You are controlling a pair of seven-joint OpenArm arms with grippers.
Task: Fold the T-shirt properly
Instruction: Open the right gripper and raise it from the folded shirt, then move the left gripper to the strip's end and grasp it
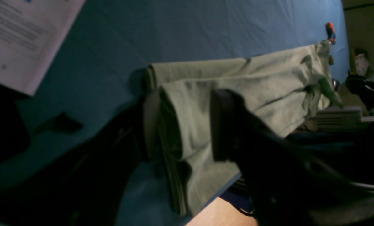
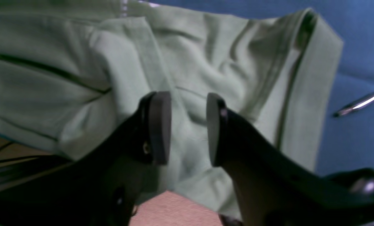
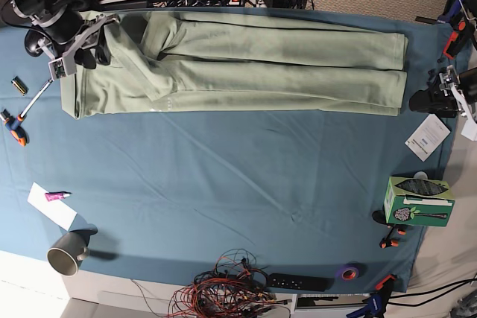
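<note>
The pale sage-green T-shirt lies folded into a long strip along the far edge of the teal table cloth. My right gripper hovers over its collar-side end at the left of the base view. In the right wrist view that gripper is open, and rumpled T-shirt fabric shows in the gap without being pinched. My left gripper sits just off the strip's other end. Its jaws stand partly open, framing the layered T-shirt edge.
A screwdriver and a small battery-like item lie left of the shirt. A paper card, a green box, a grey mug, a tape roll and tangled cables ring the near side.
</note>
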